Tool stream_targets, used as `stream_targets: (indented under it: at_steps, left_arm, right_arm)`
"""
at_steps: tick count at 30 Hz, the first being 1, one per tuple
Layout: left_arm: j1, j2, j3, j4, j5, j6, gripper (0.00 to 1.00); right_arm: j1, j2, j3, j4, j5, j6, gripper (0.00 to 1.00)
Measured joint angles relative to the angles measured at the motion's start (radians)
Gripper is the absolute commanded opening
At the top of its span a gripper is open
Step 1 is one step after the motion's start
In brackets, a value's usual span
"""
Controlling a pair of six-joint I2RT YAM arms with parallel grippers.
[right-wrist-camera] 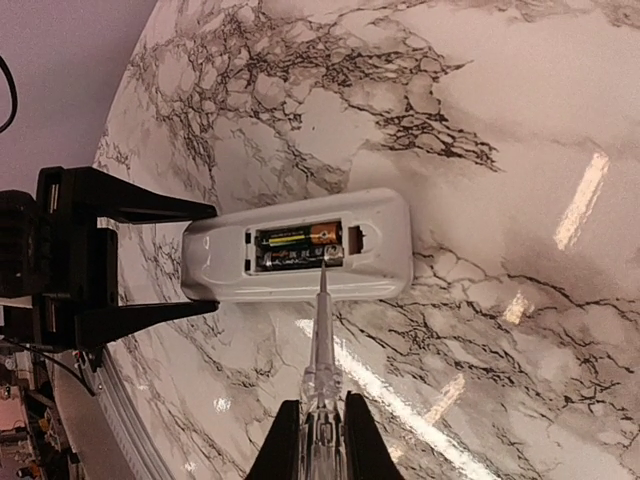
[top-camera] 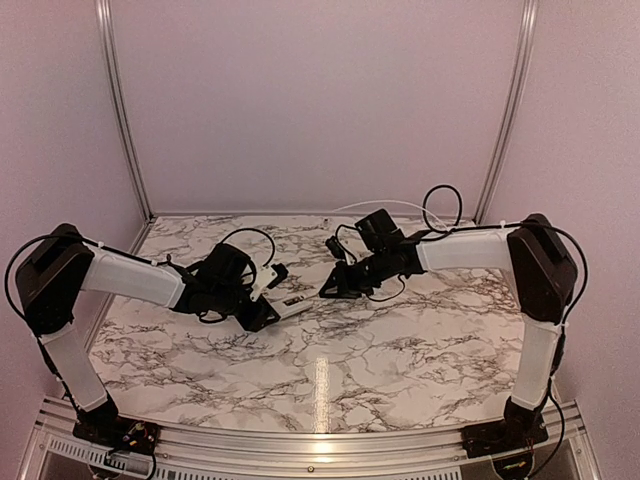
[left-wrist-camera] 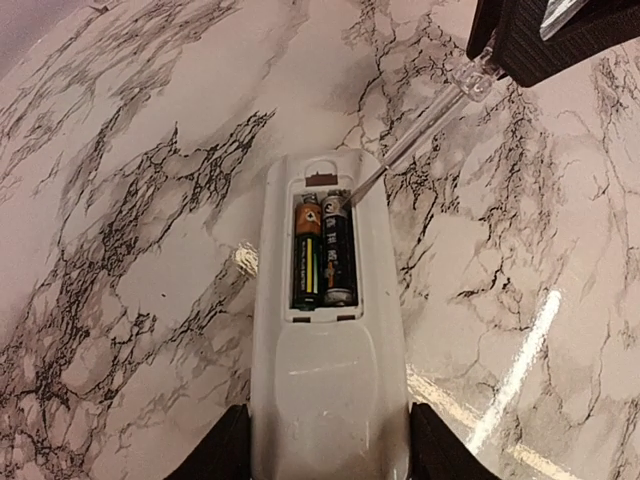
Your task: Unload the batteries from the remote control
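Note:
The white remote control (left-wrist-camera: 325, 380) lies back up on the marble table, its cover off. Two batteries (left-wrist-camera: 322, 252) sit side by side in its open recess; they also show in the right wrist view (right-wrist-camera: 298, 247). My left gripper (left-wrist-camera: 328, 455) is shut on the remote's near end, one finger on each side. My right gripper (right-wrist-camera: 322, 440) is shut on a clear-handled screwdriver (right-wrist-camera: 322, 370). Its metal tip (left-wrist-camera: 345, 198) rests at the end of the right-hand battery. In the top view the remote (top-camera: 290, 305) lies between the left gripper (top-camera: 262, 312) and the right gripper (top-camera: 335, 287).
The marble tabletop (top-camera: 380, 350) is bounded by pale walls and metal corner posts at the back. Black cables loop above both wrists. No battery cover is in view.

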Motion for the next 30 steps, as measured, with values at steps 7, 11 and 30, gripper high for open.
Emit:
stream_targets:
  at_steps: [7, 11, 30]
  left_arm:
    - [-0.006, -0.025, -0.001, 0.021, -0.085, 0.085, 0.05]
    - [-0.037, -0.045, -0.023, 0.052, -0.153, 0.161, 0.05]
    - [-0.107, -0.047, -0.05, 0.078, -0.272, 0.286, 0.06]
  right_arm:
    - [0.02, 0.0, 0.173, -0.211, 0.031, -0.087, 0.0]
    - [0.05, 0.0, 0.284, -0.314, 0.068, -0.151, 0.0]
    - [0.087, 0.037, 0.454, -0.524, 0.226, -0.19, 0.0]
